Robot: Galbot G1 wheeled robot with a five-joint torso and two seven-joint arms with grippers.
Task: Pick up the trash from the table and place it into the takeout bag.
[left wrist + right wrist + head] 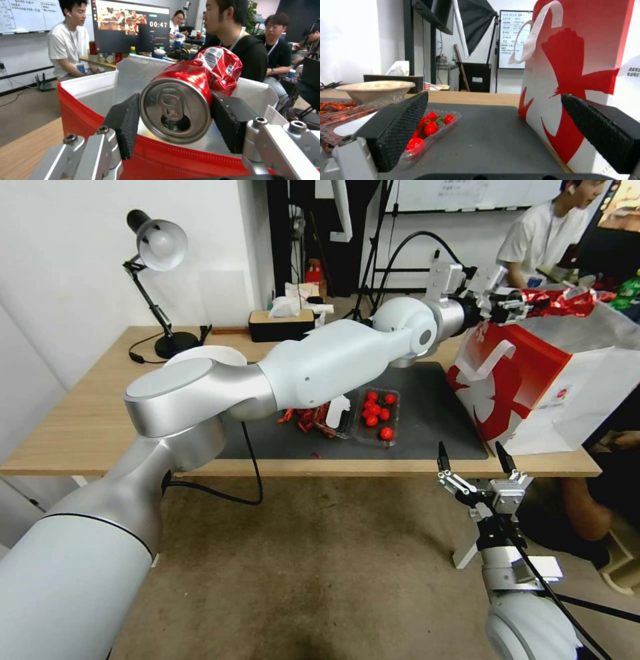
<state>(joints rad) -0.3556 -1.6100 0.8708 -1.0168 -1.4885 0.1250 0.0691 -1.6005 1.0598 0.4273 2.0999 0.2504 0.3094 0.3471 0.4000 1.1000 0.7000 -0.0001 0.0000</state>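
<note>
My left arm reaches across the table to the top of the takeout bag, which stands at the table's right end. The left gripper is shut on a crushed red can. In the left wrist view the can sits between the two black pads, just above the bag's red rim and its open silvery inside. My right gripper hangs open and holds nothing, above the table's front edge. A beige shallow bowl stands on the table beyond the right gripper.
A clear tray of red tomatoes and red scraps lie on the dark mat. A desk lamp and a tissue box stand at the table's back. People sit close behind and beside the bag.
</note>
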